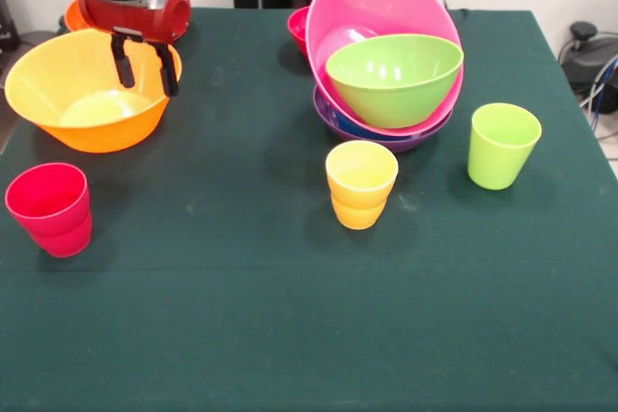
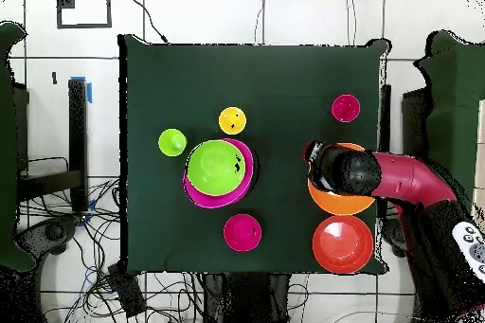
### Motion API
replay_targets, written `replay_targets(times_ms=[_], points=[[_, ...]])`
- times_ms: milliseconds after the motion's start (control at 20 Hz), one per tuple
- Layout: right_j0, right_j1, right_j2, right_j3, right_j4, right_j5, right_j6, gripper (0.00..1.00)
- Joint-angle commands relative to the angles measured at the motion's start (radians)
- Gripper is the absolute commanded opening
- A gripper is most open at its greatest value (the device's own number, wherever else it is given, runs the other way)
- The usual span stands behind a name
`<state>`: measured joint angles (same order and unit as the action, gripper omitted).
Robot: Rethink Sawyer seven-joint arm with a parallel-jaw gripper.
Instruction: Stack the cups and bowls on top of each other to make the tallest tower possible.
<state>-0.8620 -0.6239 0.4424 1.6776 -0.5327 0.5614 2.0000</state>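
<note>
Gripper (image 1: 146,66) hangs over the light orange bowl (image 1: 92,94), fingers spread apart with nothing between them, tips at the bowl's right rim, on the near side. Can't tell whether they touch the wall.

Key relation: the tower (image 1: 386,74) lies well off to the side across the green table (image 1: 290,315). In the front view it's to the right of the gripper, with bare cloth between. Any carry from this bowl has to cross that gap sideways. My read: the next step is a rim grab on the orange bowl.

Tower now: purple bowl (image 1: 425,134) at the bottom, a sliver of blue above it, pink bowl (image 1: 372,2) tilted steeply toward the camera, lime bowl (image 1: 394,79) sitting in it. That tilt looks risky for adding anything heavy.

Loose: red cup (image 1: 50,209), yellow cup (image 1: 361,183), green cup (image 1: 501,145), all upright and apart.

Overhead adds the red-orange bowl (image 2: 342,243) just beside the orange one, mostly hidden by the arm in front view, and the small red bowl (image 2: 242,232) standing clear of the tower. The arm covers the fingers there.
</note>
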Motion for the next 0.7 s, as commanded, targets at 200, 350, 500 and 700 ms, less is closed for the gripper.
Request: replay_targets(times_ms=[200,350,500,700], points=[[0.019,0.016,0.050,0.046,-0.009,0.007,-0.076,1.00],[0.029,0.042,0.037,0.042,-0.025,-0.025,-0.055,1.00],[0.042,0.069,0.020,0.034,-0.040,-0.054,-0.032,1.00],[0.057,0.098,-0.006,0.022,-0.068,-0.090,-0.012,1.00]])
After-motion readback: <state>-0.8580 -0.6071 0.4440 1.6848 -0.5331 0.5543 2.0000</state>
